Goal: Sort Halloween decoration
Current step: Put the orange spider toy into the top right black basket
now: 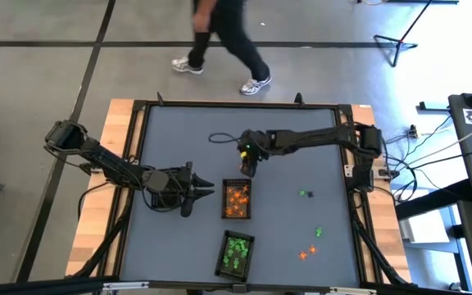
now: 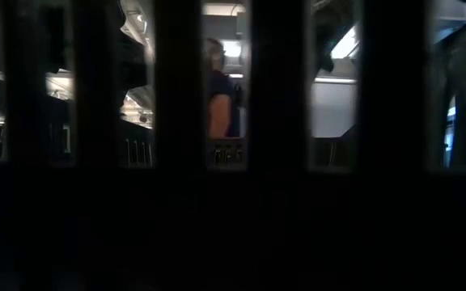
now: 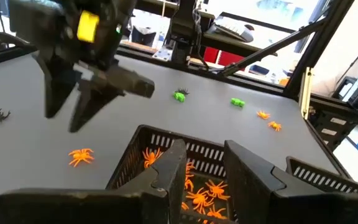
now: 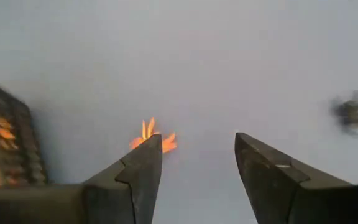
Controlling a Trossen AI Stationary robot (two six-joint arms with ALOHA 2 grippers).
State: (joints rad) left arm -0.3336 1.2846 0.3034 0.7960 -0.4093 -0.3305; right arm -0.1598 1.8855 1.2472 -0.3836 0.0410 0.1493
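Nearest, a tray (image 1: 237,253) full of green trinkets (image 1: 236,248). Next tray (image 1: 237,201) up, packed with orange spiders (image 3: 199,194); left gripper (image 1: 206,193) parked beside it, fingers part open, holding nothing. Farther on, right gripper (image 1: 246,170) just past that tray, fingers (image 4: 143,167) half open, empty, over one orange spider (image 4: 152,134) loose on the counter (image 1: 297,152). Black spider (image 4: 352,111) nearby.
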